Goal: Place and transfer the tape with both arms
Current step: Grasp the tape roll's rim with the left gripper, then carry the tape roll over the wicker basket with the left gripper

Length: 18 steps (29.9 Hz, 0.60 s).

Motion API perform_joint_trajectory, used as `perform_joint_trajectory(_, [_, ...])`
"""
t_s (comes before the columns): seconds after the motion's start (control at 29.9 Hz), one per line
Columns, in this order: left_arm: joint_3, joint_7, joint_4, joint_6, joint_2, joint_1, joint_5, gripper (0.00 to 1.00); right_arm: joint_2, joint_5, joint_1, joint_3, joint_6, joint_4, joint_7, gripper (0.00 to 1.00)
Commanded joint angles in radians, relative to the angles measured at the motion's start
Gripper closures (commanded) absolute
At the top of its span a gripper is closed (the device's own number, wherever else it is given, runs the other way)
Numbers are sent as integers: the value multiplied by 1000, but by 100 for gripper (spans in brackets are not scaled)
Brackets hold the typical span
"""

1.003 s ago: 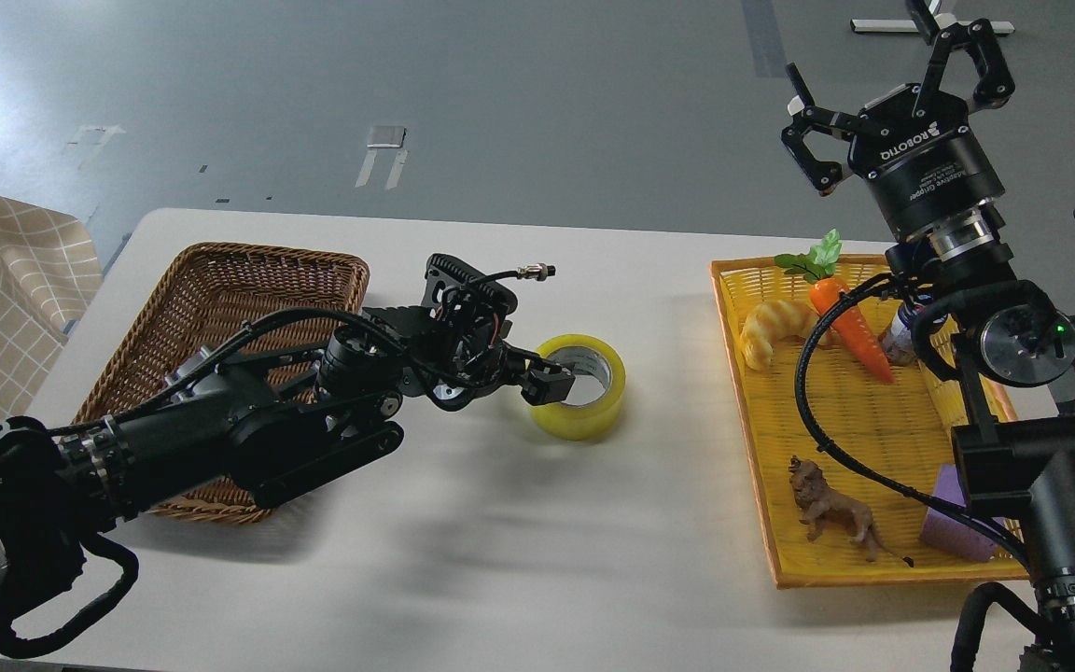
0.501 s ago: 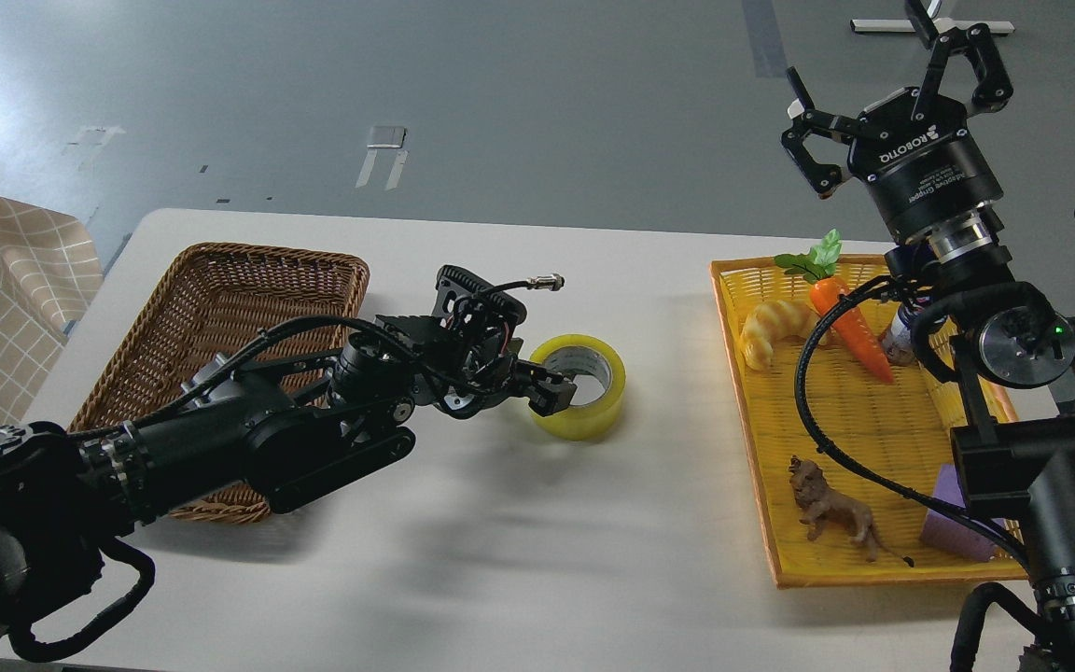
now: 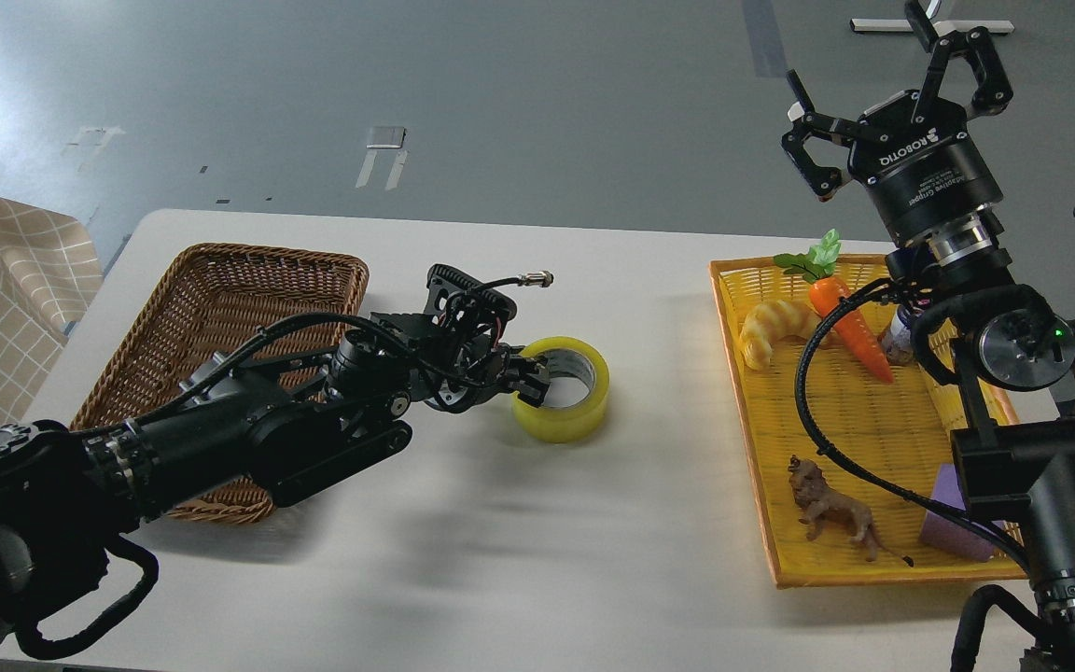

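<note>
Left black two-finger gripper (image 3: 530, 385) is clamped on the near wall of the translucent yellow tape roll with a grey-white core (image 3: 563, 388), which is seen on the white table (image 3: 519, 551) between the brown wicker basket (image 3: 220, 308) and the yellow woven tray (image 3: 836, 411). Right black gripper (image 3: 883, 93) is held wide, raised above the tray.

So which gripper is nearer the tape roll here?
Left. The left gripper grips the tape roll's near wall; the right gripper hangs open, high above the yellow tray.
</note>
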Motion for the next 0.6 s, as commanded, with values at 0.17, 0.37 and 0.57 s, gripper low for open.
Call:
perform_joint_trajectory(0.17, [0, 0, -38, -1, 0, -31, 4, 100, 0, 0, -1, 0, 0, -2, 0, 0])
perform_joint_trajectory(0.37, [-3, -3, -127, -50, 94, -124, -49, 100, 0, 0, -7, 0, 0, 2, 0, 0])
perform_joint_trajectory(0.57, [-6, -27, -189, -65, 248, -178, -106, 100, 0, 0, -7, 0, 0, 2, 0, 0])
